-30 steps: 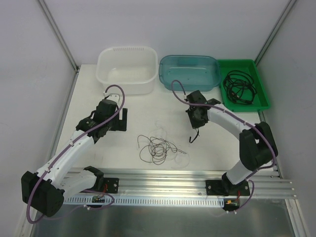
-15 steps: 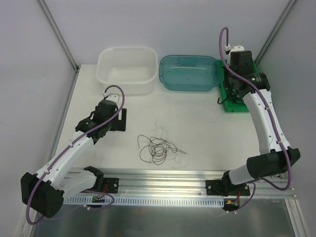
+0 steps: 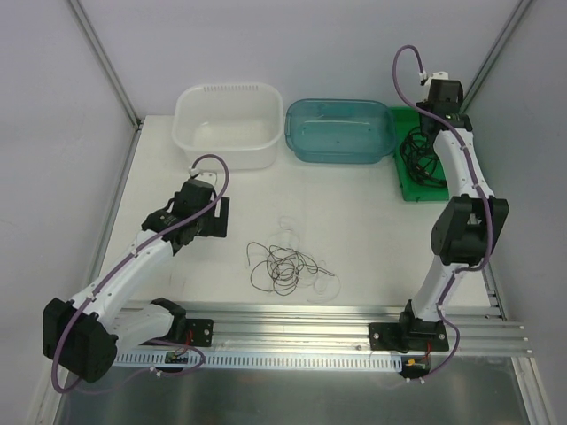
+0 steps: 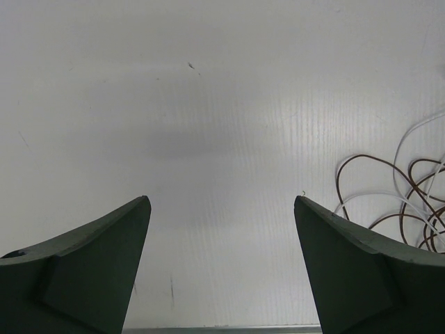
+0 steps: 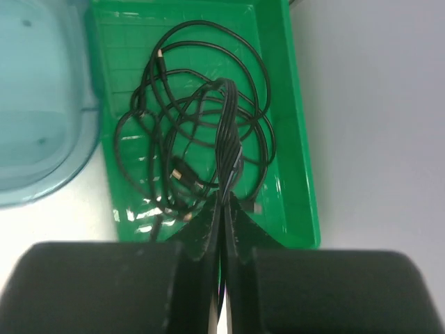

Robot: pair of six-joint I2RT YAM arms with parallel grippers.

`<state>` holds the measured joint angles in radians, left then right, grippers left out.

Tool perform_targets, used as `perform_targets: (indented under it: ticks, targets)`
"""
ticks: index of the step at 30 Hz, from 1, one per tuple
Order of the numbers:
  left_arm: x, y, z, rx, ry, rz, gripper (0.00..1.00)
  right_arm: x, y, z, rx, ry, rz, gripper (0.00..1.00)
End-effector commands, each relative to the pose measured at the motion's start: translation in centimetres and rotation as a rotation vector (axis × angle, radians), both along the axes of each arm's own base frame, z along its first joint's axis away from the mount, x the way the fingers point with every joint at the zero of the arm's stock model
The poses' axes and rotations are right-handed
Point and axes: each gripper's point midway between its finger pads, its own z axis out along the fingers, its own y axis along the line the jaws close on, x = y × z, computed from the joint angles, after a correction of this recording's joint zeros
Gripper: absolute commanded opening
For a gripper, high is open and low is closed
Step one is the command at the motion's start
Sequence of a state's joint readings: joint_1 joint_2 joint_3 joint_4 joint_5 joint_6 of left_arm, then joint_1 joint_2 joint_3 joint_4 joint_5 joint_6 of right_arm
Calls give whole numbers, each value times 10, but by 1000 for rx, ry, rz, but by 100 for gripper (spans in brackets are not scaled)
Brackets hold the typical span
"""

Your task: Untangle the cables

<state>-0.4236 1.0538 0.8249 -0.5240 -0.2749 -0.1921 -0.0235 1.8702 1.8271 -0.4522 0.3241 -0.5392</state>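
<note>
A tangle of thin dark wiry cables (image 3: 282,266) with a thin white cable (image 3: 289,228) lies on the table's middle; its edge shows in the left wrist view (image 4: 410,202). My left gripper (image 3: 219,215) is open and empty, just left of the tangle (image 4: 221,209). My right gripper (image 3: 423,133) is shut on the black cable (image 5: 226,132), holding a bunch of its strands above the green tray (image 5: 295,139). The black cable's loops and small plugs lie in that tray (image 3: 423,159).
A white tub (image 3: 228,124) and a translucent blue tub (image 3: 340,129) stand at the back, left of the green tray (image 3: 409,189). A metal rail (image 3: 310,323) runs along the near edge. Grey walls close in both sides.
My right arm swung from the table's middle to the back right and now holds the black cable over the green tray. My left arm has barely moved.
</note>
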Motion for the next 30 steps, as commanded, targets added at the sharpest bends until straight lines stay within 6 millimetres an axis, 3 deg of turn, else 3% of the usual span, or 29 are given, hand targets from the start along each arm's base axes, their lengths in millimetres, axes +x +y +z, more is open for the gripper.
perform_targets:
  ticks: [1,6,8,9,11,13,15,18,19,22,25,26,29,30]
  targets:
    - [5,7,-9,46,16,12,85,45,-23,14,-48,-115,32,1]
    - [6,5,-15,51,44,6,85,68,-51,-49,-55,-34,-47,2]
    - [5,4,-18,53,54,4,85,69,-60,-61,-66,-16,-79,7]
    - [6,3,-18,52,56,-1,85,68,-63,-66,-65,-8,-94,10]
    - [6,4,-18,53,55,0,85,65,-69,-68,-54,-11,-134,28]
    - [6,3,-16,49,49,-1,85,61,-72,-59,-52,-30,-154,46]
    - [6,3,-14,45,43,-2,85,58,-74,-49,-48,-50,-176,56]
    - [5,2,-11,34,34,-6,85,51,-65,-21,5,-102,-167,64]
    - [5,2,-10,30,27,-6,85,47,-59,-4,27,-135,-152,66]
    - [5,2,-5,22,10,-4,85,36,-45,18,99,-181,-145,71]
    - [5,2,-1,12,-6,-4,85,18,-20,41,174,-214,-98,75]
    - [4,1,0,9,-7,-5,85,7,-14,59,182,-246,-89,77]
    - [3,-3,4,-15,-16,-18,85,-17,23,56,241,-204,-30,79]
    - [3,-4,3,-19,-14,-21,85,-36,42,52,266,-166,5,79]
